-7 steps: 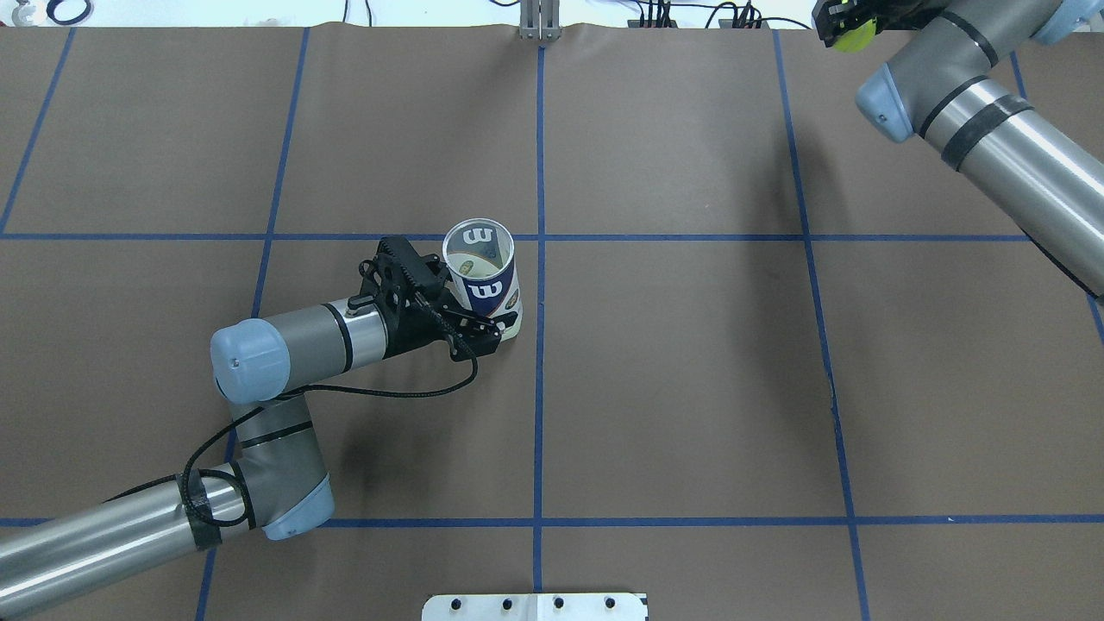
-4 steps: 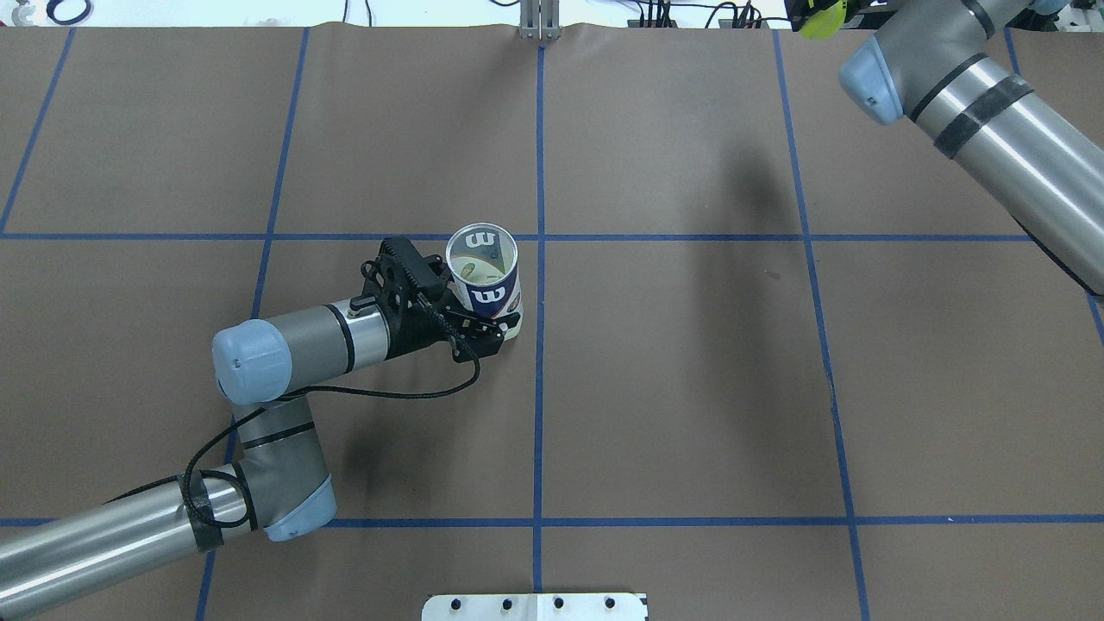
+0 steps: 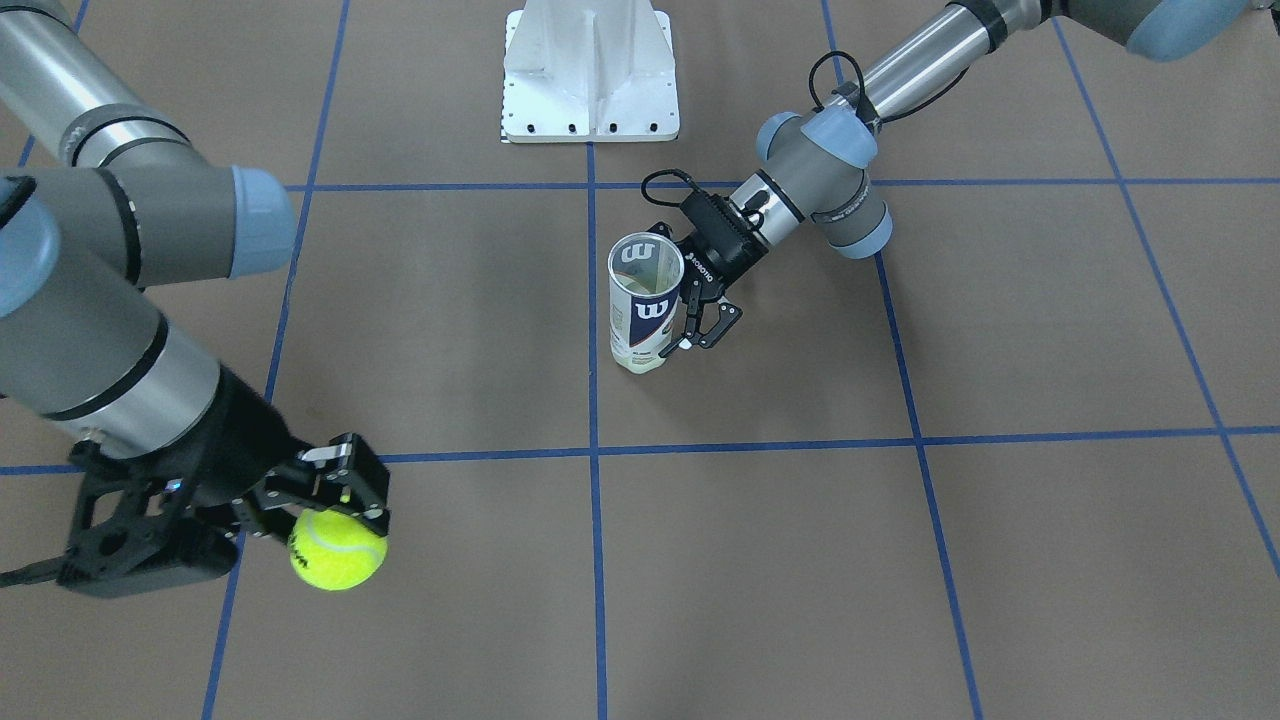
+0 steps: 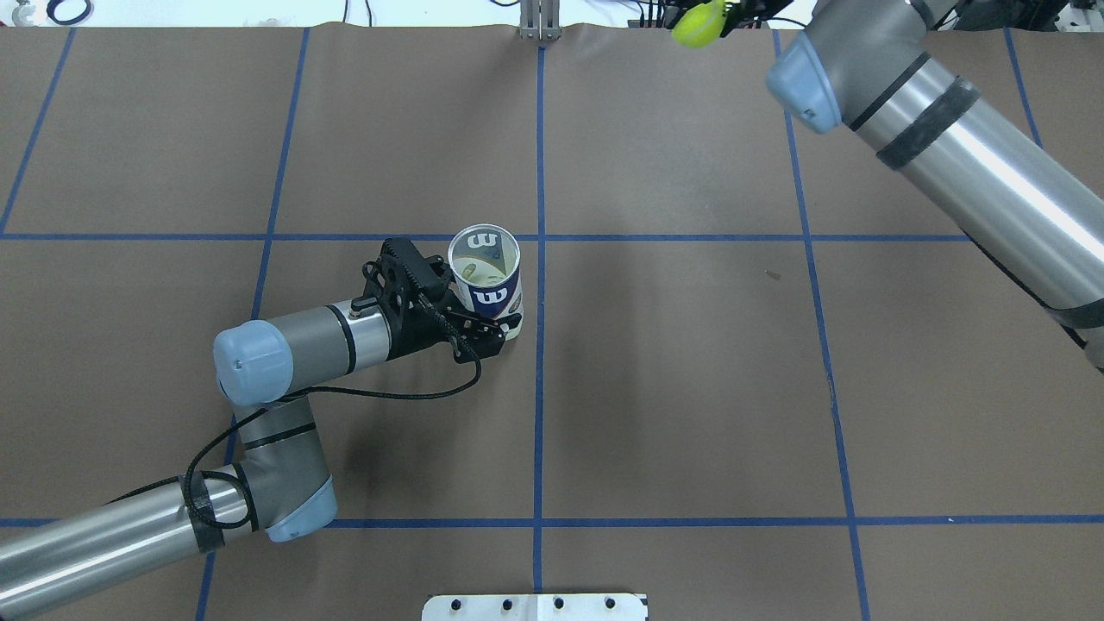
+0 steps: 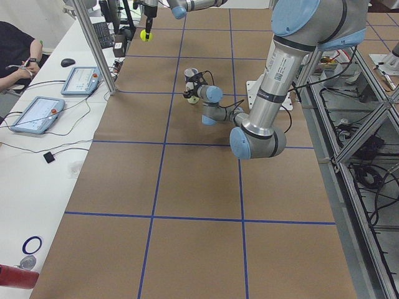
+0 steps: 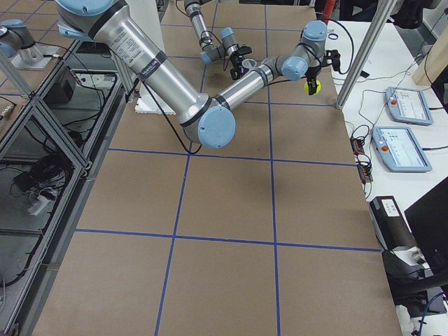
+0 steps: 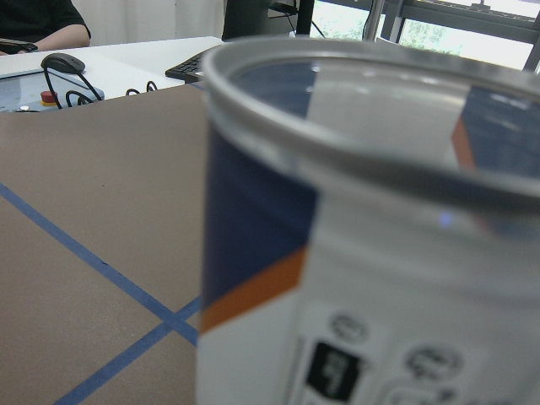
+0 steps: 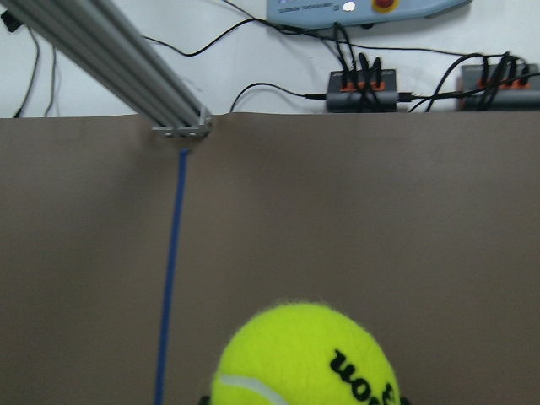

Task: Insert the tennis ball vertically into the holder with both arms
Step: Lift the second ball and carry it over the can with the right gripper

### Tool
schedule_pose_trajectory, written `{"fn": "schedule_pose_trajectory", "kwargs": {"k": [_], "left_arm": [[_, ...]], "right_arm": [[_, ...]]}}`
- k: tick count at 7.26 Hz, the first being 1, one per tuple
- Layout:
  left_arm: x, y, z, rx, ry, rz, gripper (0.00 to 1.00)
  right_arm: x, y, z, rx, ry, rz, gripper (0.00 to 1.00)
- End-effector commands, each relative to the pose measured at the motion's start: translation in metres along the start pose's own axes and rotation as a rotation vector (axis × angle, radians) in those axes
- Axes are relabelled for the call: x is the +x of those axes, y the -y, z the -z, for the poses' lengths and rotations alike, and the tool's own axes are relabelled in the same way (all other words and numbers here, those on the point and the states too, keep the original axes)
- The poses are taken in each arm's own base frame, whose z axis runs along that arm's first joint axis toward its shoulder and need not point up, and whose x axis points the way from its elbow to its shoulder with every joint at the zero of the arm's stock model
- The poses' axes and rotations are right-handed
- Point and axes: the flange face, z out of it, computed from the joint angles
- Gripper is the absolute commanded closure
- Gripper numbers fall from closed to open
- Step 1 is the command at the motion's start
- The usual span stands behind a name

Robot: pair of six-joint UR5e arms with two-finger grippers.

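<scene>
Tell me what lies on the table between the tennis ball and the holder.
Nothing: in the front-facing view only bare brown table with blue tape lines lies between the tennis ball in the right gripper and the holder.

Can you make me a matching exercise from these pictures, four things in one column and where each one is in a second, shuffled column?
Things:
1. yellow-green felt tennis ball
2. clear plastic cylindrical can
3. white metal pedestal base
4. grey computer mouse

Places:
A. on the white desk past the table's edge
B. upright, in the left gripper
C. at the table's edge by the robot
D. in the right gripper, above the table

Pairs: 1-D, 2-B, 3-C, 4-A
</scene>
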Motion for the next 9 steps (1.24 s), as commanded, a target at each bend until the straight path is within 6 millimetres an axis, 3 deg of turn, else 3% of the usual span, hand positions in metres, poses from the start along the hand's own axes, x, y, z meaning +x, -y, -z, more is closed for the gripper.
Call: {"fn": "schedule_pose_trajectory", "kwargs": {"k": [1,3,5,6,9], "left_arm": [[0.0,-0.001,0.0,-0.002,0.0,0.0,0.01],[-0.001,-0.001,0.0,-0.003,0.002,0.001,0.01],[-0.001,-0.001,0.0,-0.003,0.002,0.001,0.01],[-0.002,-0.002,0.001,-0.004,0.003,0.0,0.01],[-0.002,-0.004,0.001,-0.007,0.004,0.0,0.01]], "right_arm": [[-0.095,-0.047,0.002,-0.043,0.092,-0.032,1.0],[-0.158,-0.084,0.015,-0.088,0.1,-0.029,1.0],[-0.206,-0.139,-0.024,-0.111,0.063,0.014,1.0],[-0.22,-0.162,-0.039,-0.132,0.043,0.026,1.0],[-0.225,-0.189,-0.035,-0.182,0.006,0.019,1.0]]}}
